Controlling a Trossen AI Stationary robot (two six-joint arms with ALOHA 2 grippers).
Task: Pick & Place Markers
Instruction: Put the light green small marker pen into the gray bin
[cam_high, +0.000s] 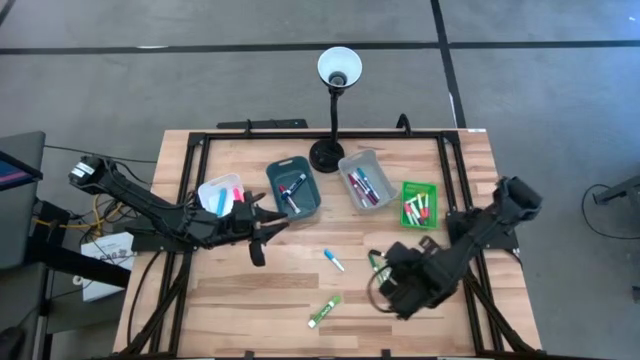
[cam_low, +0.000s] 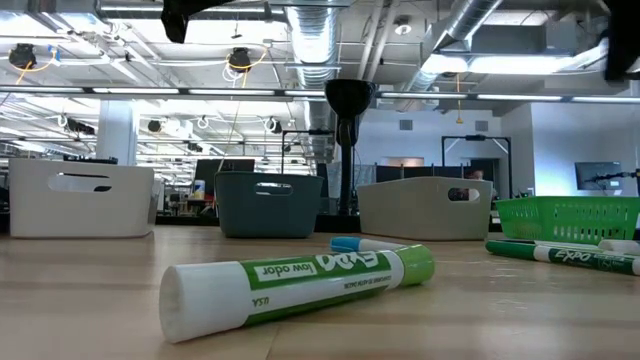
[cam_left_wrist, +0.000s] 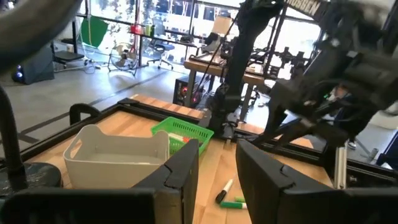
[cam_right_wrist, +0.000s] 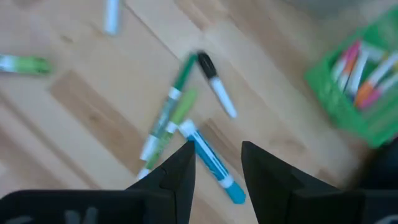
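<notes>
Pick step: right gripper (cam_right_wrist: 215, 163), fingers apart and empty, hangs over loose markers (cam_right_wrist: 180, 109) at worktop's 4 o'clock. Next: descend, straddle one. Left gripper (cam_left_wrist: 216, 171) apart, waits at 9 o'clock.

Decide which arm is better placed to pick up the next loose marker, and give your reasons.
Probably the right: the right gripper hangs open directly above a cluster of markers. The left gripper sits empty beside the bins, farther away.

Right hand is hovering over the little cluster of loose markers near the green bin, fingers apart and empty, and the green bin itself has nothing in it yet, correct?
Not quite. The green bin already holds several markers, as the high view shows. The rest stands: the right hand hovers over the loose markers near it, fingers apart and empty.
</notes>
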